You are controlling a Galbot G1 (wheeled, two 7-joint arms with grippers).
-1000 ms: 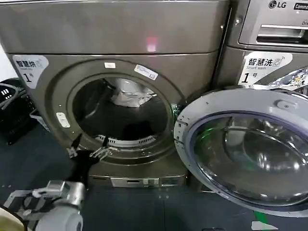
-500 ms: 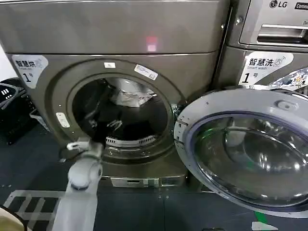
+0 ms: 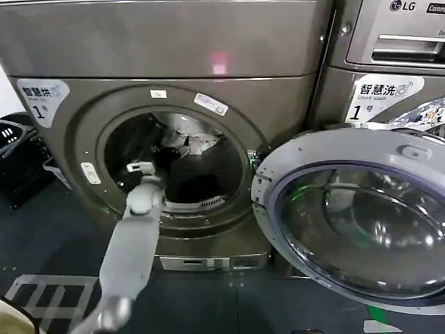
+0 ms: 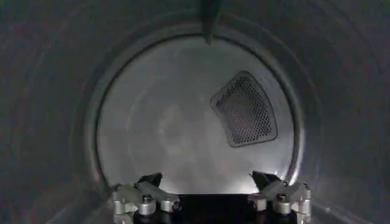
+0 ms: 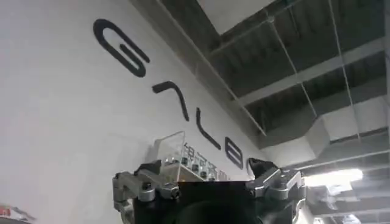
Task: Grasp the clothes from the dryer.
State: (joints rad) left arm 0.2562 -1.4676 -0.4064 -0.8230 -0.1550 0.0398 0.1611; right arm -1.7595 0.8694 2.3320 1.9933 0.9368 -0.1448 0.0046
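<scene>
The left arm reached through the porthole of the dryer (image 3: pixel 174 56), its left gripper (image 4: pixel 210 185) deep in the drum with jaws spread wide, holding nothing. The clothes (image 3: pixel 201 177) — a dark bundle — lay on the drum floor beside the arm. The right gripper (image 5: pixel 207 182) pointed at a lettered wall — jaws apart, empty.

The dryer (image 3: pixel 174 49) has a smooth, softly glossy bronze-grey metal front.

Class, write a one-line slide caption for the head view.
Left gripper reaches open-fingered through the round porthole of the bronze-grey metal dryer, its round glass door swung open.
</scene>
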